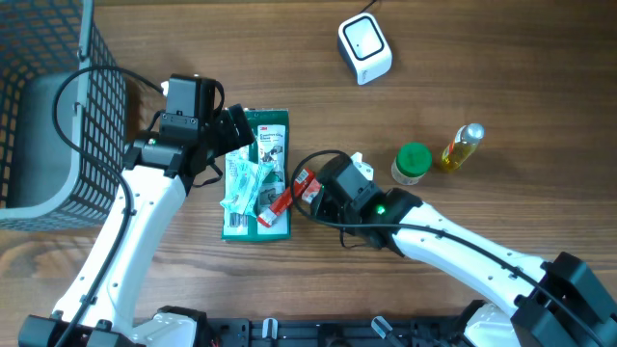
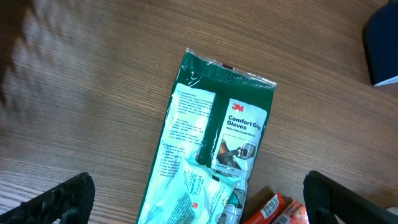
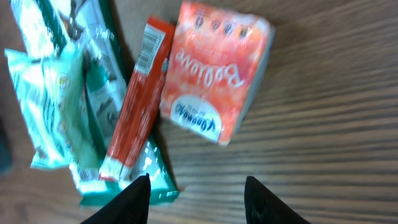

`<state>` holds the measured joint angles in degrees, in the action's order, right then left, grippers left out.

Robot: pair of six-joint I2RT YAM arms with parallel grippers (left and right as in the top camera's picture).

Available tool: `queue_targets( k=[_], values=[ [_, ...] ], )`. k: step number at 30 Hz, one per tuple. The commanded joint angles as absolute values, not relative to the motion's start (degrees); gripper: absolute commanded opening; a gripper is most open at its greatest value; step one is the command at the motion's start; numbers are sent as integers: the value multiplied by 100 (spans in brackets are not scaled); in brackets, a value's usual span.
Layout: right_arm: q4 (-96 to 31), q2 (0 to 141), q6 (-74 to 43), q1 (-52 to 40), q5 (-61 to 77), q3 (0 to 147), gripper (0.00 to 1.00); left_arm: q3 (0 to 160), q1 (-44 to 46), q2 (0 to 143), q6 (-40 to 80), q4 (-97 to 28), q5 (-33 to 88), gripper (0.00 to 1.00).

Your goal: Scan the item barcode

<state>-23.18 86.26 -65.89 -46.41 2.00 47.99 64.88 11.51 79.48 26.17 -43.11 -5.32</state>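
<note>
The right pincer hung half open over the wooden surface with nothing between its fingers, only bare wood. Just ahead of it lay an orange tissue pack flat on the wood. A slim red carton lay against the pack's side, and a barcode showed on the carton's upper end. The lower end of the carton rested on the edge of a green 3M glove packet. A pale mint sachet lay on that packet and covered part of its print.

The left pincer stood spread as wide as it goes above the glove packet, gripping nothing. From overhead its arm hid the packet's upper left corner.

The white barcode scanner sat near the far edge of the surface, well apart from the pile. A green-lidded jar stood to the right of the right pincer, with a small bottle of yellow liquid just beside it. A grey plastic basket filled the far left corner behind the left arm.
</note>
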Motion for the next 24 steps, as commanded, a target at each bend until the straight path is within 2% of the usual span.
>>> queue_targets(
  k=[1,6,14,24],
  values=[
    [-2322,8691,-6816,-4637,-834,4720,45,6495,1133,7940,2571,-4296,-589,100],
    [-2351,8691,-7102,-4493,-921,4720,41,6495,1133,7940,2571,-4296,-587,100],
    [-2016,9212,-7048,-4493,-779,4716,46,6495,1133,7940,2569,-4296,-589,100],
    [-1693,9590,-7050,-4493,-685,4716,46,6495,1133,7940,2571,-4294,-589,100]
  ],
)
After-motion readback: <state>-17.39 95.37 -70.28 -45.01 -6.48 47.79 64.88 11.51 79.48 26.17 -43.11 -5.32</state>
